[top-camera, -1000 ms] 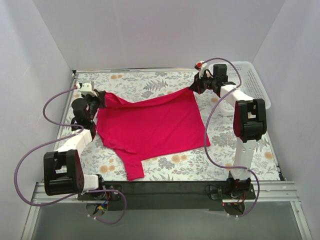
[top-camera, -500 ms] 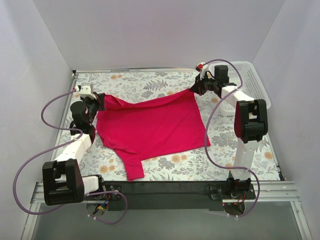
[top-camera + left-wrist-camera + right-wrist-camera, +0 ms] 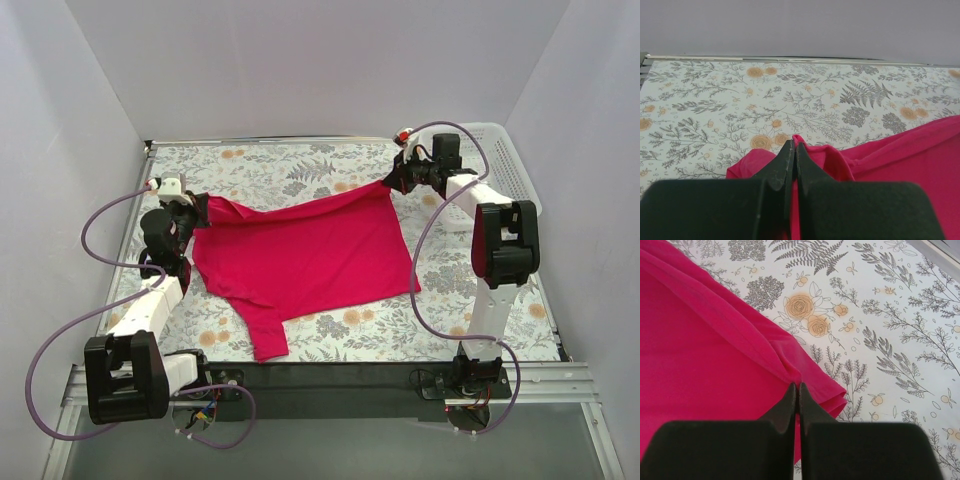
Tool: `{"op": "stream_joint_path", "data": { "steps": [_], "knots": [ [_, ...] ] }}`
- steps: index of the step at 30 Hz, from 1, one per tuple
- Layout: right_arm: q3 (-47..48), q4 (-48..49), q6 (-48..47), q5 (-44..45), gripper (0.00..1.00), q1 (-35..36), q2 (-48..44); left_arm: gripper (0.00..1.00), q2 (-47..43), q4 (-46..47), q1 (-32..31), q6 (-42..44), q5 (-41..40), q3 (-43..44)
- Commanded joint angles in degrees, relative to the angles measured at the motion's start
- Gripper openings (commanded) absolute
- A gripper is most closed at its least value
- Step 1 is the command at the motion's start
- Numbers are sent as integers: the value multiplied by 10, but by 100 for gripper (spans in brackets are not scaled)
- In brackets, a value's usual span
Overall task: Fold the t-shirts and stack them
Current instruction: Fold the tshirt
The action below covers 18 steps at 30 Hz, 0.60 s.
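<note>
Your left fingers (image 3: 789,167) and right fingers (image 3: 791,405) stay pinched shut on the far corners of the t-shirt (image 3: 310,250), and they have just pulled its upper edge straighter across mid-frame on the bench (image 3: 300,165), which suggests a fold comes next.

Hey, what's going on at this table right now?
Two robot arms are handling one magenta t-shirt. The left arm has its jaws shut on the far left corner, the right arm on the far right corner, with that edge taut between them. The rest lies spread on the floral table, not yet folded. A white basket sits at the far right.
</note>
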Motion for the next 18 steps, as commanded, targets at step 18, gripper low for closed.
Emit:
{"op": "stream_joint_path", "data": {
  "steps": [18],
  "knots": [
    [-47, 5, -35, -19, 1, -10, -50, 0, -51, -30, 3, 4, -7, -17]
  ]
}}
